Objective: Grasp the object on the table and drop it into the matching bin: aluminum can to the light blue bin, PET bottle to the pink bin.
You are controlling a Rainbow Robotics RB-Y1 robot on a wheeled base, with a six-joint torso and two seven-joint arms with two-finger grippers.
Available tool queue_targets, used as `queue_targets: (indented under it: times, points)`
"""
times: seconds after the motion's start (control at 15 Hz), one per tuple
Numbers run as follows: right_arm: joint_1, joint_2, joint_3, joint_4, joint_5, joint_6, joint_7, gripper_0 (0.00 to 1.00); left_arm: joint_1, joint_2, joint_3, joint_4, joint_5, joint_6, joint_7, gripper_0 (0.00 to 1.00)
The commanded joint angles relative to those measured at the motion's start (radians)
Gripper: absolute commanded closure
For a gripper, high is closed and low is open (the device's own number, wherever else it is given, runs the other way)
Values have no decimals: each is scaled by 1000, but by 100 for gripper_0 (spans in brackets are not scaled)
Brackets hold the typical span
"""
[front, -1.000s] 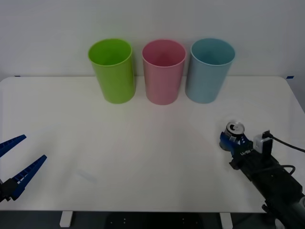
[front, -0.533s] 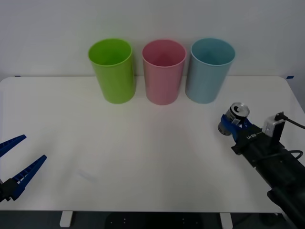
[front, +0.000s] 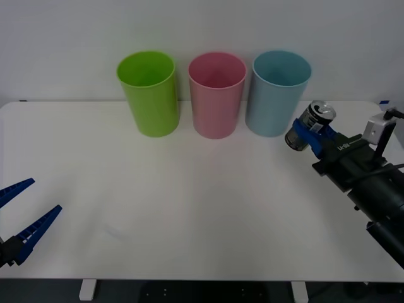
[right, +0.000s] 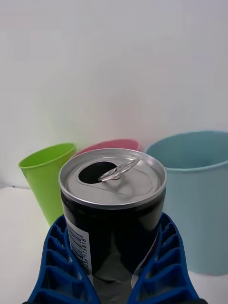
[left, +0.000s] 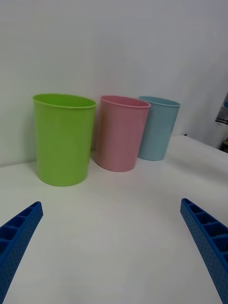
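right gripper (front: 307,129): fingers clamped on the can, lifted off the table, near the far right edge
can (right: 112,209): dark body, silver top, tab up and mouth open; tilted, just beside the light blue bin (front: 276,93)
can label: barcode strip on the side, digits partly readable
arm marking: white lettering behind the right gripper, illegible
bins: green bin (front: 149,92), pink bin (front: 217,94), light blue bin in a row along the table's (front: 189,208) far edge
left gripper (front: 19,214): spread wide, holding nothing, at the near left corner
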Motion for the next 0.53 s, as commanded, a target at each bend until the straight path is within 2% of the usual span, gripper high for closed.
queue_targets:
  times: [0.07, 0.27, 0.53]
  points:
    - [-69, -62, -2, 0, -1, 1, -73, 100, 0, 0, 0, 0, 0, 0, 0, 0]
    - [-177, -130, -8, 44, -4, -1, -99, 100, 0, 0, 0, 0, 0, 0, 0, 0]
    - [-367, -173, -6, 222, -7, -42, -86, 100, 0, 0, 0, 0, 0, 0, 0, 0]
